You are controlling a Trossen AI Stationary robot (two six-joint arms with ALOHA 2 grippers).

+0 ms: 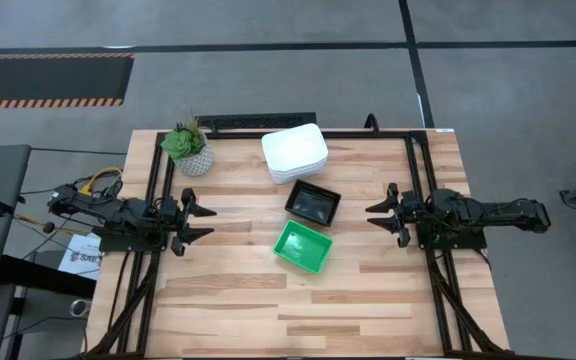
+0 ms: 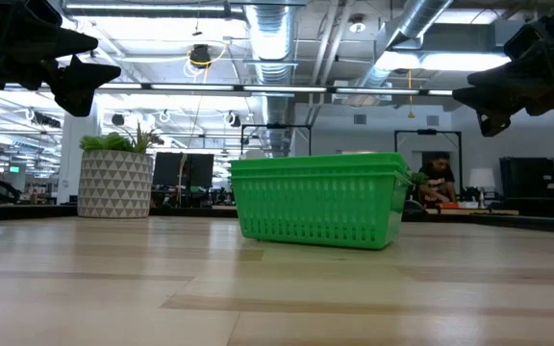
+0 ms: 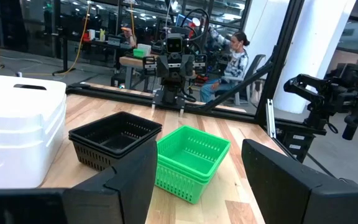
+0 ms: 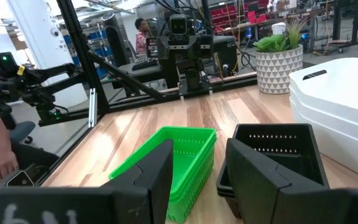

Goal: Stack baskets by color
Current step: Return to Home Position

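Three stacks of baskets stand on their bottoms in the table's middle: white at the far side, black with perforated sides in between, bright green nearest. My left gripper hovers open at the table's left, pointing level toward them. My right gripper hovers open at the right, facing it. Neither holds anything.
A small potted green plant stands at the far left of the table. Black frame rails run along both sides and the far edge. Bare wood lies toward the near edge. People sit beyond the table.
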